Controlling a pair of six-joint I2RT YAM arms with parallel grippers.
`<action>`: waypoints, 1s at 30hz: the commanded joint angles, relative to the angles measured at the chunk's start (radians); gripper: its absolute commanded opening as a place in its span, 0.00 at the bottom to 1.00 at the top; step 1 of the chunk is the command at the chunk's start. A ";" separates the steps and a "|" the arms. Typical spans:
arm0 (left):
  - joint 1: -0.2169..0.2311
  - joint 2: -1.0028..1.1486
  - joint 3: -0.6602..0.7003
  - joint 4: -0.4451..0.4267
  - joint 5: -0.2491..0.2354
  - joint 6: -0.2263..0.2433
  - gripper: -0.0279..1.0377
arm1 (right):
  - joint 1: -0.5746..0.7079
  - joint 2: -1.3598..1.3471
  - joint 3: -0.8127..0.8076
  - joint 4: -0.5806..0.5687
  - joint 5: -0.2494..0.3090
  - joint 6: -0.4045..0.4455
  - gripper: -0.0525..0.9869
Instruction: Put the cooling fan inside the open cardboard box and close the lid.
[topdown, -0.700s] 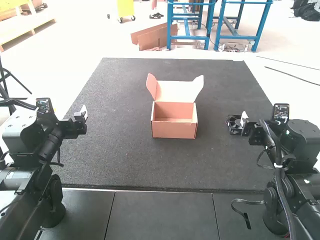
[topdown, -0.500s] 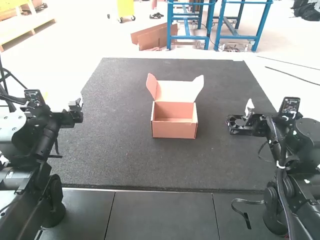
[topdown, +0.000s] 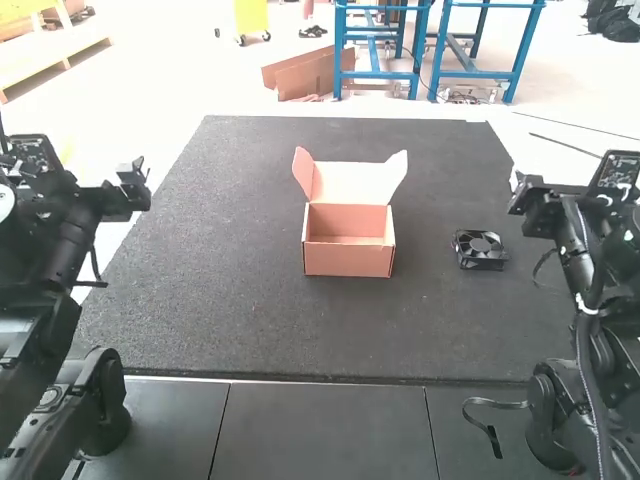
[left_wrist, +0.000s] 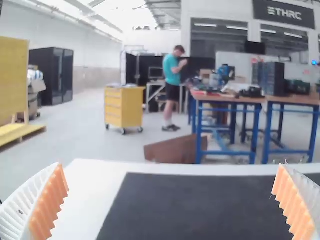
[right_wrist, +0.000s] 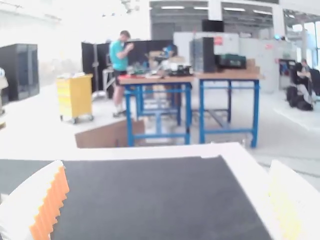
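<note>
Black square cooling fan (topdown: 480, 249), its frame set around a round opening with blades about a central hub, lies flat on the dark grey textured mat (topdown: 230, 280), to the right of the brown cardboard box (topdown: 348, 247) and well apart from it. Nothing touches the fan.

That small rectangular cardboard box stands upright near the middle of the mat with its top open. Its lid (topdown: 352, 181) stands up from the box's far wall, with a rounded side tab at each end.

Well to the left of the box, the left gripper (topdown: 130, 186) hangs above the mat's left edge, level with the lid. In the left wrist view, the left gripper (left_wrist: 167, 172) has its white ribbed fingers (left_wrist: 22, 210) with orange pads (left_wrist: 47, 205) spread wide, nothing between them.

Well to the right of the box, beyond the fan and farther back than it, the right gripper (topdown: 522, 194) is raised clear of the mat. The right wrist view shows the right gripper (right_wrist: 167, 167) likewise spread wide and holding nothing.
</note>
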 joint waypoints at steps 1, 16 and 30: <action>0.002 0.101 0.094 -0.016 -0.007 0.006 0.94 | -0.016 0.112 0.090 0.001 0.042 -0.004 0.93; 0.003 0.543 0.453 -0.338 -0.019 -0.026 0.94 | -0.016 0.636 0.512 -0.374 0.088 0.194 0.92; -0.046 0.713 0.598 -0.631 -0.038 0.095 0.94 | -0.195 0.911 0.717 -0.771 -0.152 0.061 0.91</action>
